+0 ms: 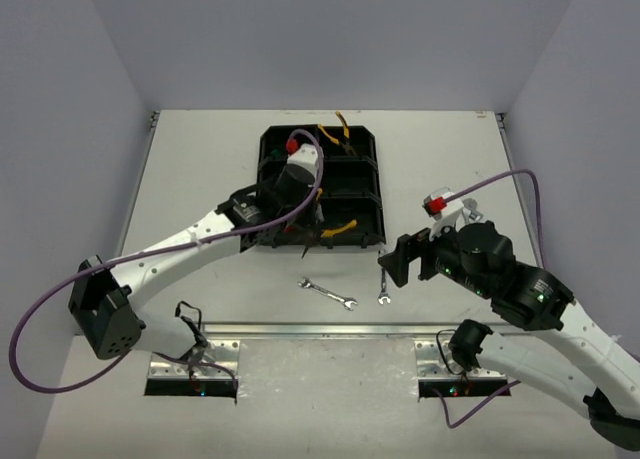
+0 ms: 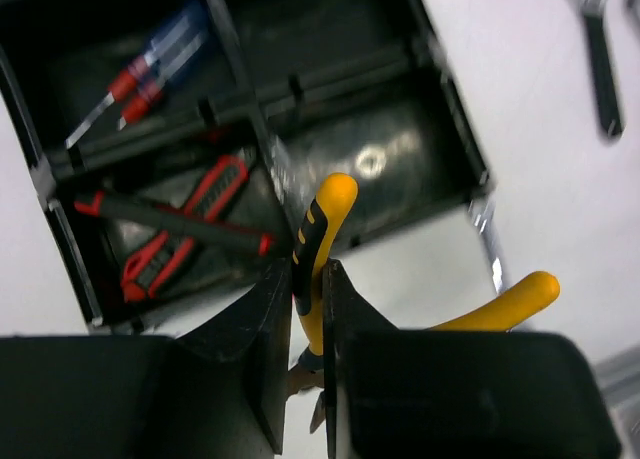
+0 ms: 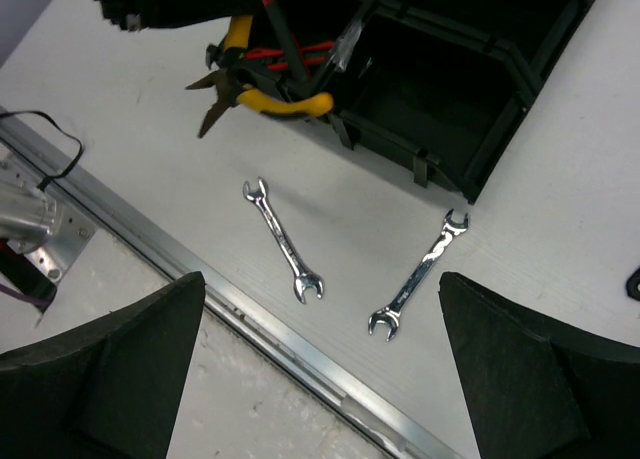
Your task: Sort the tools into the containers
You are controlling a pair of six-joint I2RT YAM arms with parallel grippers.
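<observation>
My left gripper (image 1: 318,225) is shut on one handle of yellow-handled pliers (image 2: 320,229) and holds them above the near edge of the black organizer tray (image 1: 378,194), by its near-right compartment (image 2: 385,169). The pliers also show in the right wrist view (image 3: 268,97), jaws spread. Two silver wrenches (image 3: 283,251) (image 3: 418,274) lie on the table in front of the tray. My right gripper (image 3: 320,379) is open and empty above them. In the left wrist view, screwdrivers (image 2: 150,74) and red-handled tools (image 2: 190,229) lie in left compartments.
A second pair of yellow pliers (image 1: 335,134) sits in the tray's far-right compartment. A metal rail (image 1: 320,331) runs along the table's near edge. Grey walls close in the left, right and back.
</observation>
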